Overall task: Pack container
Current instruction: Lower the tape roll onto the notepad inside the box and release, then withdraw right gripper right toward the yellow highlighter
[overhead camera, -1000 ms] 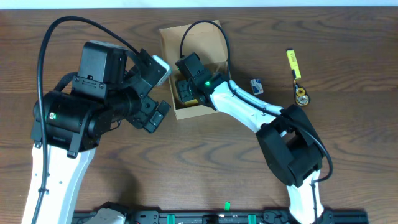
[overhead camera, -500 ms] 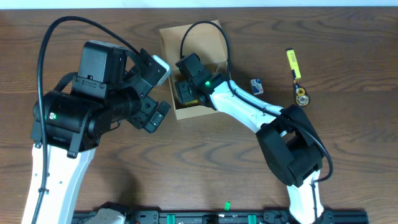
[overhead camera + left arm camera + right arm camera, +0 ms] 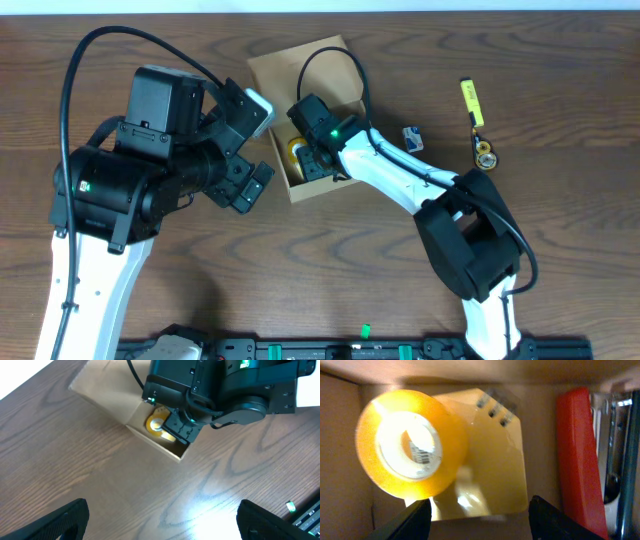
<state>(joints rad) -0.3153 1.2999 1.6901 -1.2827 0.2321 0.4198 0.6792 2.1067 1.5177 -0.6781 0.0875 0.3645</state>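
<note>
Left gripper (image 3: 162,516) left of container, jaws spread wide, empty. Container (image 3: 288,72) far centre: plain tan cardboard, flap lid open, yellow tape roll (image 3: 407,455) and red stapler (image 3: 577,460) inside. Right gripper (image 3: 479,519) over tape roll, jaws spread. Dark wood-grain table (image 3: 570,220).

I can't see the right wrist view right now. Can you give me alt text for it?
A yellow tape roll on its yellow dispenser lies inside the container, with a red stapler beside it at the right. The right hand is open and empty, its dark fingertips at the bottom edge.
</note>
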